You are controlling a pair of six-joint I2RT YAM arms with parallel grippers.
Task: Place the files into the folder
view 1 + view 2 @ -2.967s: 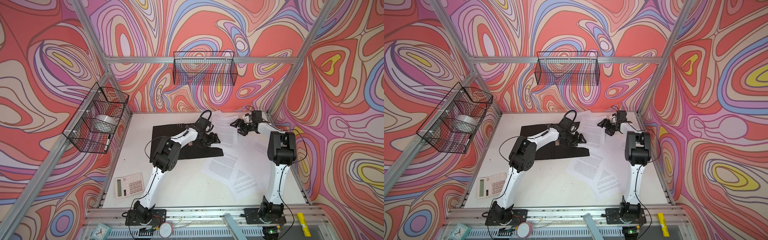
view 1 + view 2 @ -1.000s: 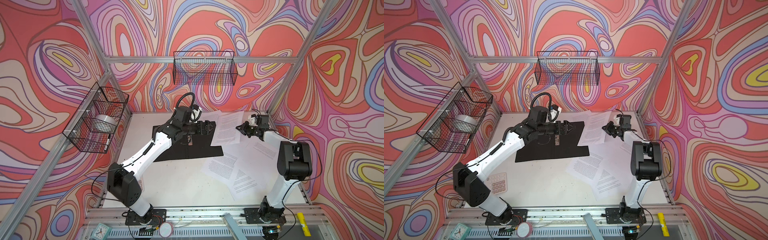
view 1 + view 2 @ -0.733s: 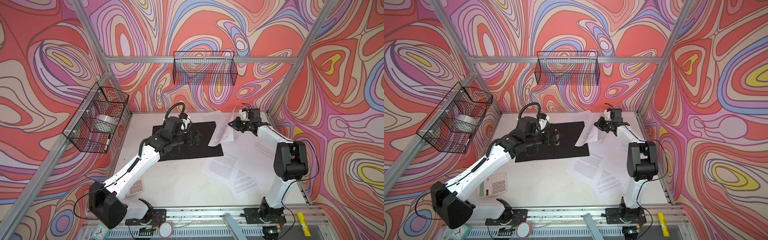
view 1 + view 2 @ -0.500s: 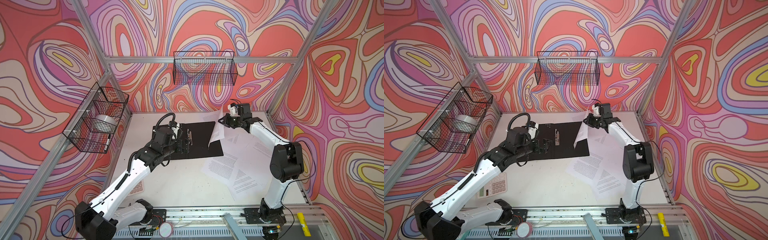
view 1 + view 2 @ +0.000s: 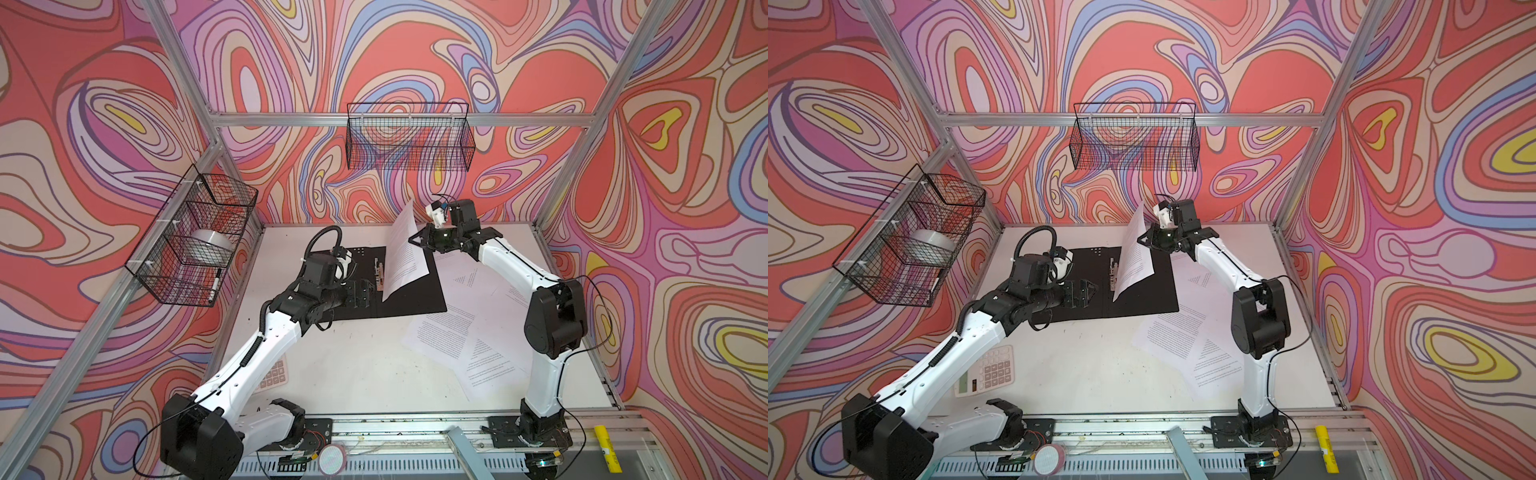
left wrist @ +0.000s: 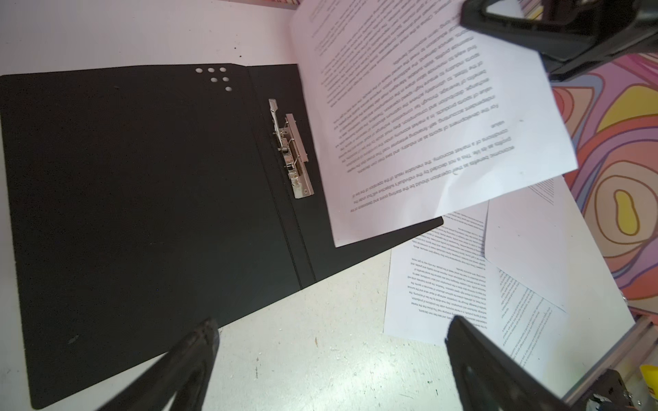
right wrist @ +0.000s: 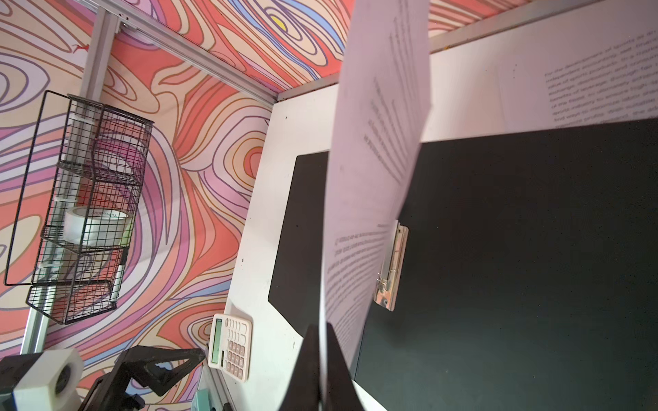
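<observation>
A single printed sheet (image 5: 405,253) is clamped at the middle of one edge by the right jaws, which are seen in the right wrist view pressed together on the paper. The sheet is held steeply tilted, almost on edge, above the right half of the open folder (image 5: 415,301). The folder lies flat on the desk (image 5: 353,365) with its black inside upward. The sheet's lowest corner hangs close to the metal clip (image 6: 292,153) beside the spine; whether it touches the folder cannot be told.

The left jaws are spread wide and hold nothing. They are poised high over the folder's left half and aimed towards the clip, apart from the held sheet. The remaining files (image 5: 449,336) are scattered, overlapping, on the desk near the folder's right edge, below the right arm.

The paper is judged to be very light, thin and limp. It can be expected to bow and swing when carried, and a faint crease is already visible in the left wrist view. A loose sheet lying flat offers little to pinch, so an exposed edge or overhanging corner is probably the best place to take hold. Stacked sheets are likely to slide over one another.
</observation>
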